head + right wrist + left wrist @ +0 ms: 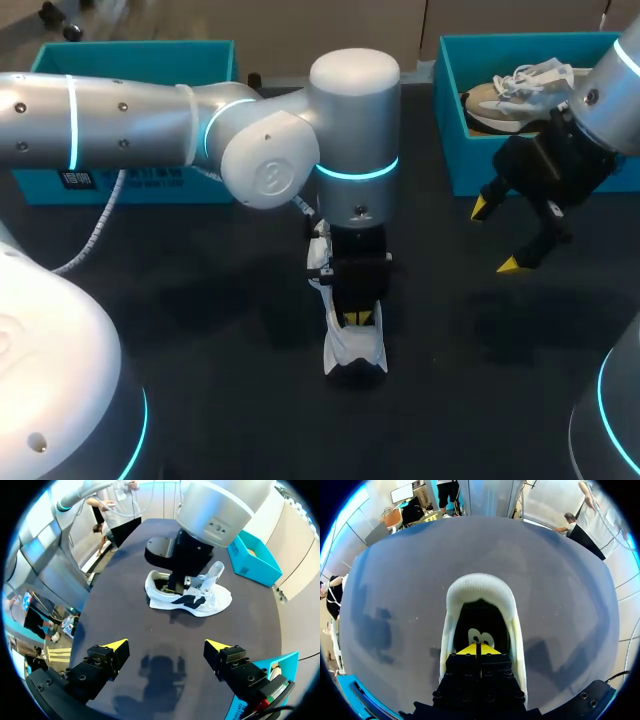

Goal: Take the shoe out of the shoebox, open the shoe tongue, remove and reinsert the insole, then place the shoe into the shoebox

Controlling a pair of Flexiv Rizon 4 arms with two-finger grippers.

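A white shoe (355, 350) with dark side marks stands on the dark table at the middle, heel toward the front edge. My left gripper (358, 318) points straight down into its opening. In the left wrist view the shut yellow tips (478, 649) sit inside the padded collar (480, 582), just above the dark insole (480, 625); nothing shows between them. The right wrist view shows the shoe (200, 600) side-on with its tongue raised and the left gripper (175, 582) inside. My right gripper (494, 237) hangs open above bare table right of the shoe, its fingers (116, 645) wide apart.
A teal shoebox (450, 120) at the back right holds a second, beige shoe (510, 95), just behind my right gripper. Another teal box (130, 60) stands at the back left, partly behind my left arm. Bare table lies between the shoe and the right gripper.
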